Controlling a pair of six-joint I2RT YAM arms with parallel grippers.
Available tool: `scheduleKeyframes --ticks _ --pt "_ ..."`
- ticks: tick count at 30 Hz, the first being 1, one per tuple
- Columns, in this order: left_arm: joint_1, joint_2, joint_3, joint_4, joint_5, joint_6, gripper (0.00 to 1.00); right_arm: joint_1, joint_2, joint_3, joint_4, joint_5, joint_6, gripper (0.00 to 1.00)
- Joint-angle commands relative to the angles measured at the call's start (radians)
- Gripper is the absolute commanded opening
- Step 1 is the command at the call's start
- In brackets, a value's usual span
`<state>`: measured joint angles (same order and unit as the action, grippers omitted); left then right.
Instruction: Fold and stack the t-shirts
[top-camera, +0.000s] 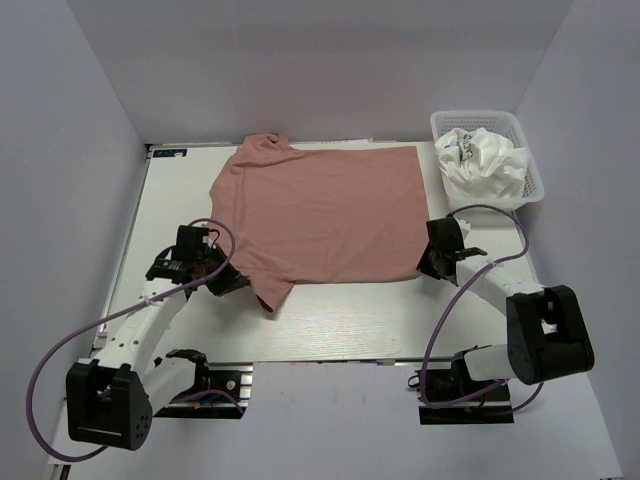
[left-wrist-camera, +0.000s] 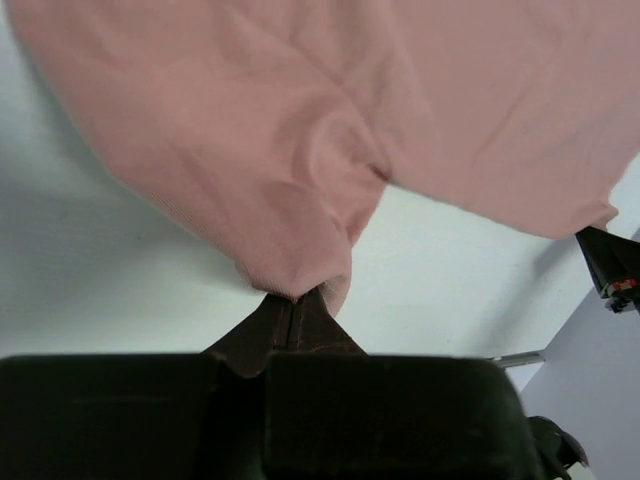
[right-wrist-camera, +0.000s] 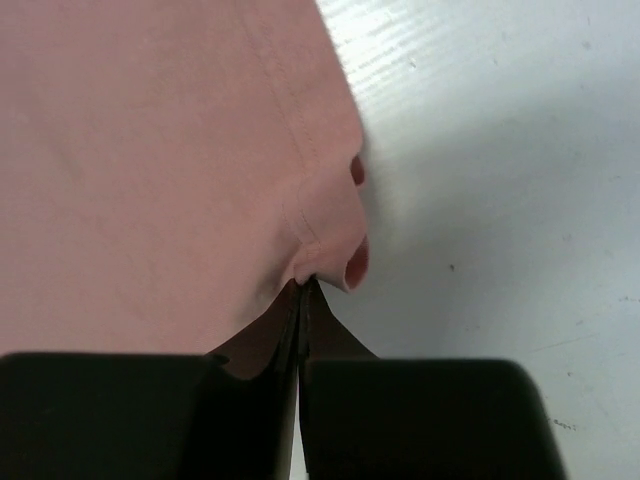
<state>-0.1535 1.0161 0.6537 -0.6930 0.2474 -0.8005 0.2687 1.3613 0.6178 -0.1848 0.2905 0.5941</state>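
Observation:
A dusty pink t-shirt (top-camera: 320, 210) lies spread flat on the table, neck toward the left. My left gripper (top-camera: 238, 281) is shut on the near sleeve's edge, seen in the left wrist view (left-wrist-camera: 292, 298) with pink cloth (left-wrist-camera: 300, 180) bunched at the tips. My right gripper (top-camera: 425, 268) is shut on the near right hem corner, seen in the right wrist view (right-wrist-camera: 308, 282) pinching the hemmed edge (right-wrist-camera: 300, 210). A crumpled white t-shirt with dark print (top-camera: 482, 160) lies in the basket.
A white plastic mesh basket (top-camera: 534, 170) stands at the back right corner. Grey walls enclose the table on the left, back and right. Bare white table (top-camera: 350, 320) lies in front of the pink shirt, between the arms.

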Motion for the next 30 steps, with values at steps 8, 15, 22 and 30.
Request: scheduleKeyframes --ticks 8,15,22,30 --pt "-0.001 0.145 0.225 0.104 -0.002 0.043 0.00 0.000 -0.033 0.163 -0.059 -0.048 -0.059 0.00" --pt "0.020 0.338 0.424 0.135 -0.002 0.064 0.00 -0.002 0.068 0.336 -0.113 0.001 -0.080 0.00" --pt "0.020 0.565 0.670 0.099 -0.062 0.101 0.00 -0.013 0.227 0.552 -0.169 0.035 -0.096 0.00" --pt "0.049 0.896 1.029 0.026 -0.106 0.135 0.00 -0.046 0.421 0.798 -0.200 0.073 -0.138 0.00"
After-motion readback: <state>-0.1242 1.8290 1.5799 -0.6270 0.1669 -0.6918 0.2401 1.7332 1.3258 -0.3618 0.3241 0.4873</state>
